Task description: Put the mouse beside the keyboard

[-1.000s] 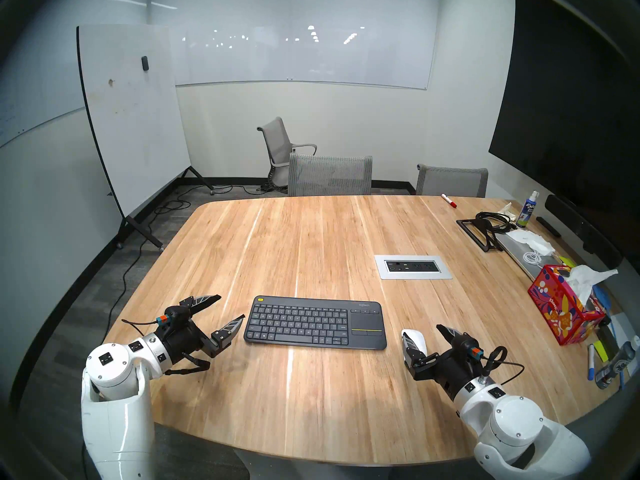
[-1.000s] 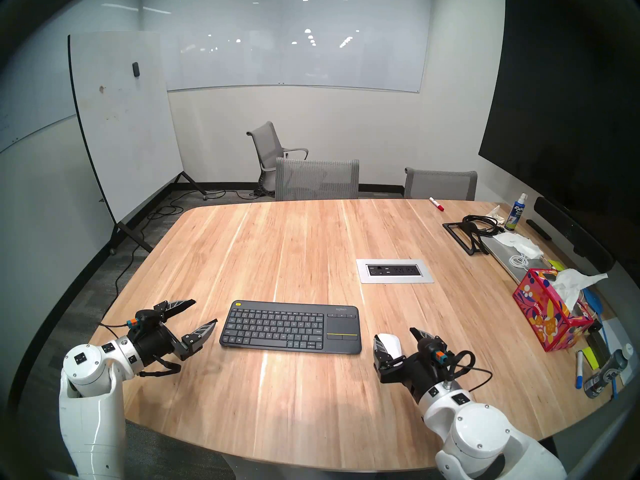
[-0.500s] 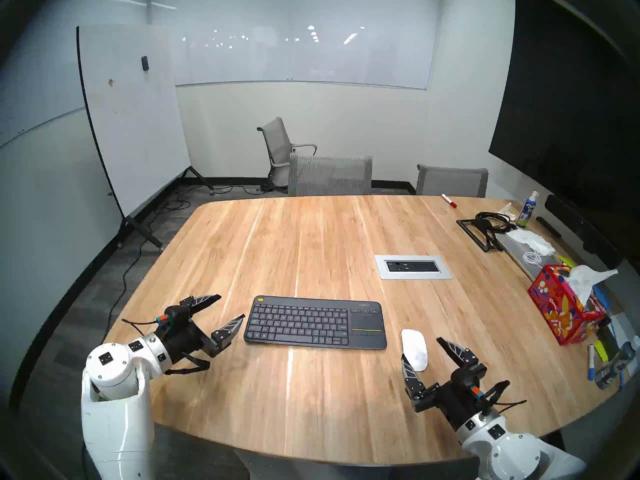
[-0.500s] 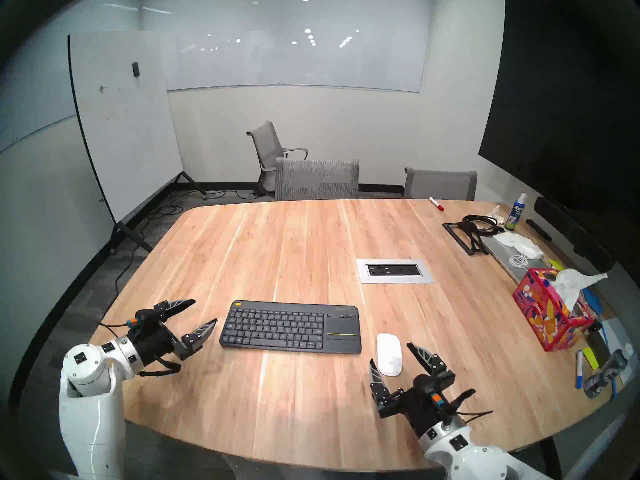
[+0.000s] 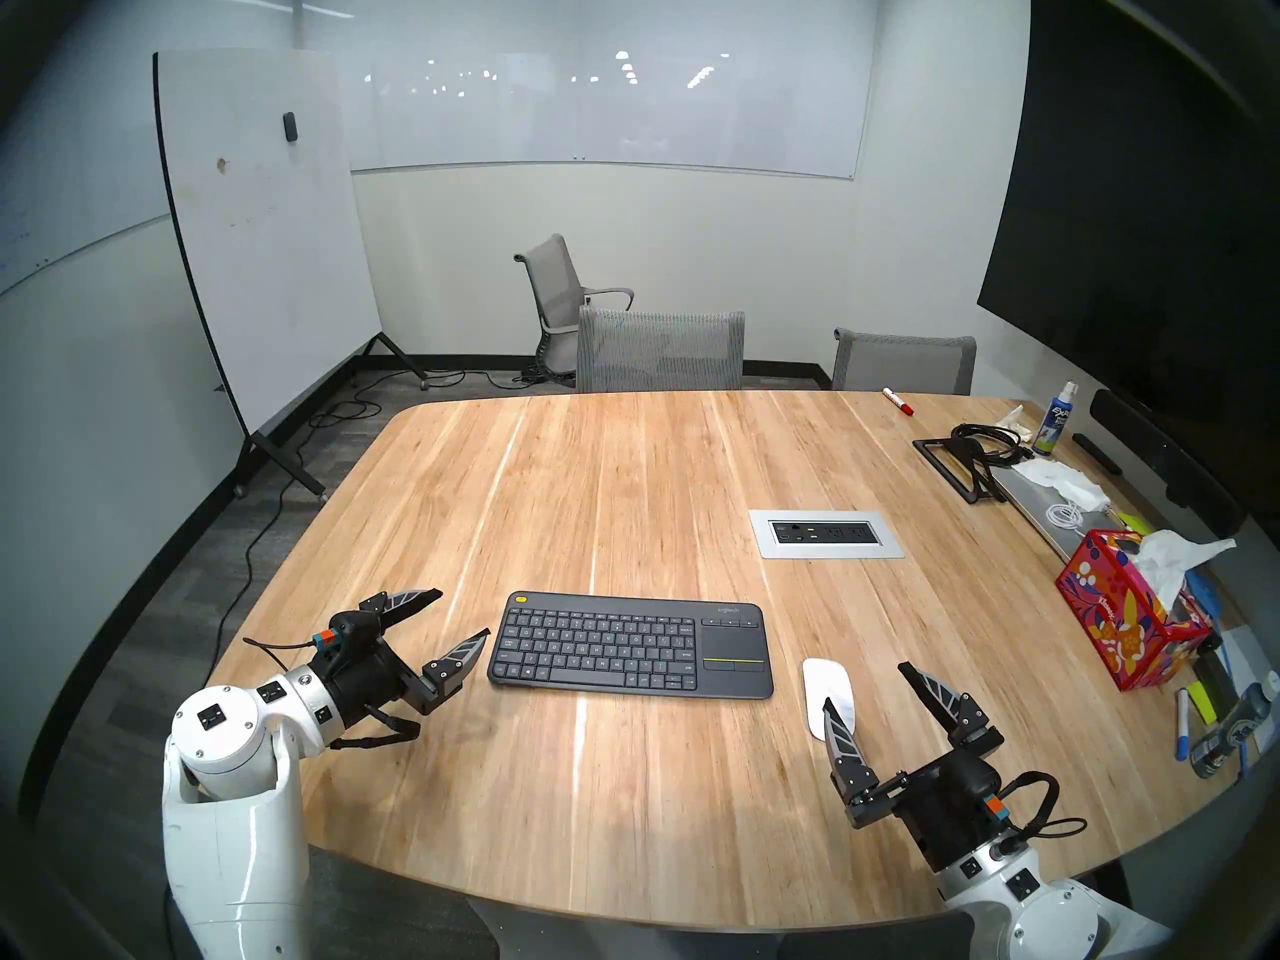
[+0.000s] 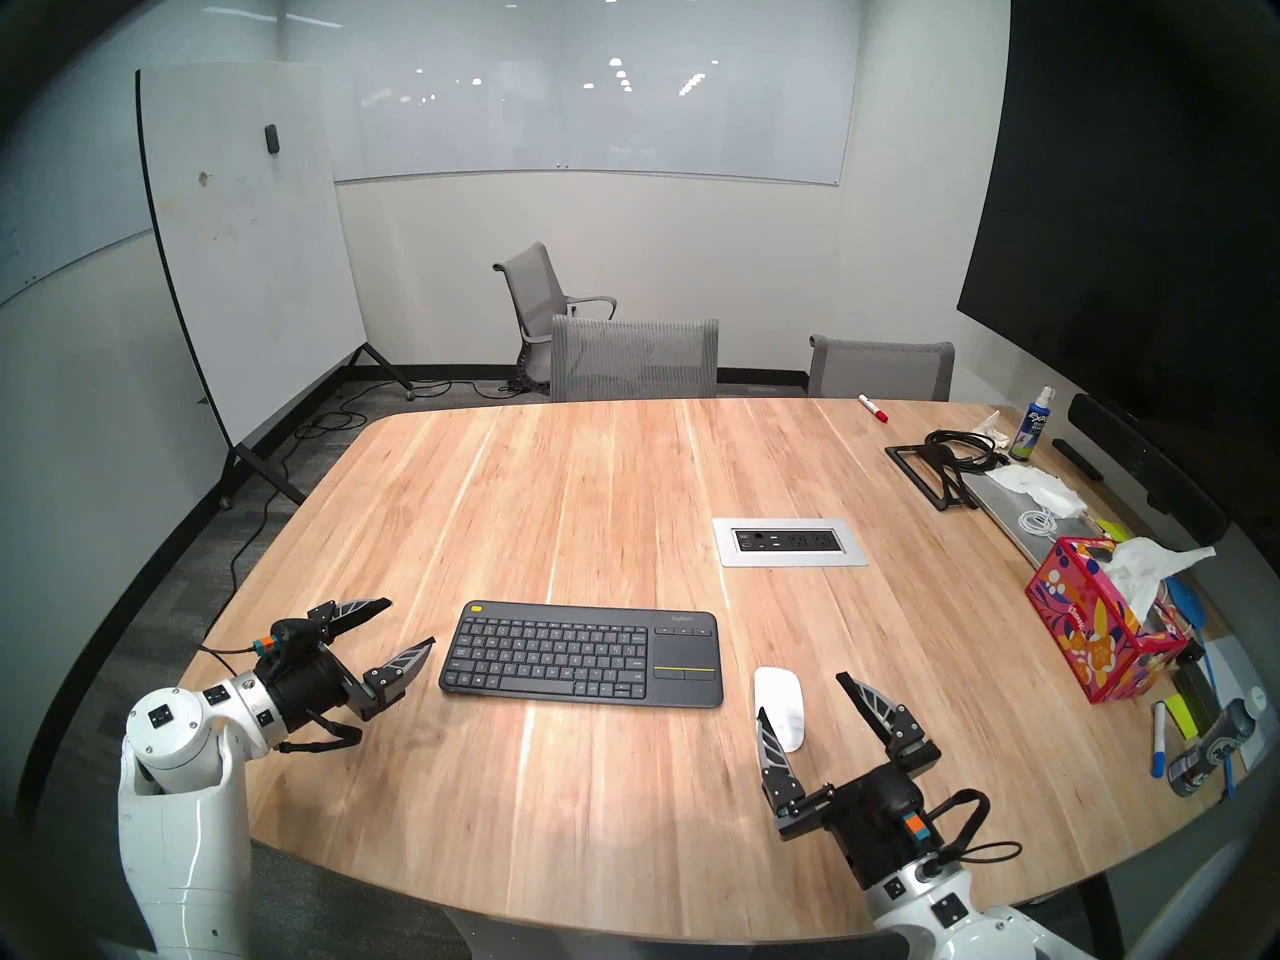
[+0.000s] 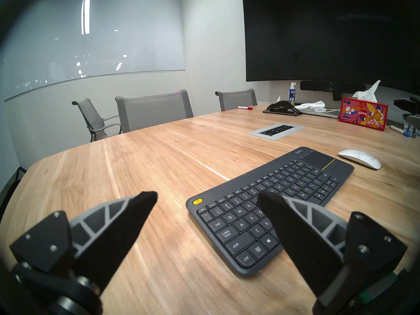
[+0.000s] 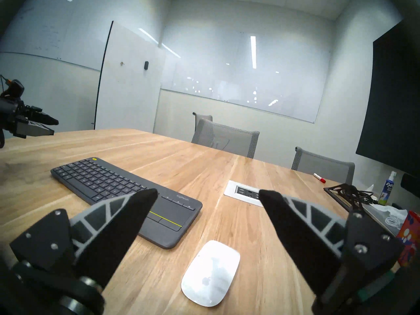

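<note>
Glossy white mouse (image 5: 826, 688) with faint grey mottled reflections. Dark grey keyboard (image 5: 627, 643), pale legends, thin yellow line across its touchpad, yellow corner button. Light honey-toned wood-grain counter (image 5: 623, 474) streaked with pale stripes. Red tissue box (image 5: 1122, 626) patterned in orange, blue and white flowers. Silver-framed outlet panel (image 5: 825, 534), black inset.

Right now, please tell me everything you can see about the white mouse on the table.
The mouse is a smooth, glossy white, low-domed oval that looks like plastic, with no visible buttons, wheel or cable. It lies flat on the wooden table, just to the right of the keyboard, near its touchpad end, with a narrow strip of bare wood between them. Nothing touches it: the right tool stands open just in front of it, holding nothing.
</note>
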Robot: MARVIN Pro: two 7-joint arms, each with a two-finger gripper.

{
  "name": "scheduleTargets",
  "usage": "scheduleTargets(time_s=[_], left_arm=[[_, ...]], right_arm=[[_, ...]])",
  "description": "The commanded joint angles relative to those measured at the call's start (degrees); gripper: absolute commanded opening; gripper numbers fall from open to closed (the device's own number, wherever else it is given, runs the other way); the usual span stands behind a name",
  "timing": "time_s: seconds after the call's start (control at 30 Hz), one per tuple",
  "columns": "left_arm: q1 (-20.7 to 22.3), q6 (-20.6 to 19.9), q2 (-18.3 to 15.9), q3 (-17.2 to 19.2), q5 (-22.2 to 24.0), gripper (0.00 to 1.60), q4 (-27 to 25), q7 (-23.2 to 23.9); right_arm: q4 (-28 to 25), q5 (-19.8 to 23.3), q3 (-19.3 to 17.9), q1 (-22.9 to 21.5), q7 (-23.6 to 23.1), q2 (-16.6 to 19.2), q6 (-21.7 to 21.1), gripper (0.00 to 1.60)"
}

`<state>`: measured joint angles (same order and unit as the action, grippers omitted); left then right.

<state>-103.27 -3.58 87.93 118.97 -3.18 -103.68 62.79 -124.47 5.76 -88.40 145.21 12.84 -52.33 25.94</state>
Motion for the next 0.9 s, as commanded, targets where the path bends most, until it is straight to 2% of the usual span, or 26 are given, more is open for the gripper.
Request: scheduleTargets(time_s=[0.0, 0.43, 0.87], left_arm=[[-0.1, -0.1, 0.0, 0.1, 0.0, 1.6, -1.1, -0.1], [-0.2, -0.2, 0.1, 0.2, -0.1, 1.6, -1.2, -0.1], [-0.2, -0.2, 0.1, 0.2, -0.1, 1.6, -1.2, -0.1]], right_arm=[[0.3, -0.3, -1.1, 1.8, -1.2, -0.9, 6.5, 1.6], [4.6, 0.2, -0.8, 0.8, -3.4, -1.4, 18.4, 1.6], [5.1, 0.6, -0.8, 0.5, -4.2, -1.9, 19.4, 1.6]])
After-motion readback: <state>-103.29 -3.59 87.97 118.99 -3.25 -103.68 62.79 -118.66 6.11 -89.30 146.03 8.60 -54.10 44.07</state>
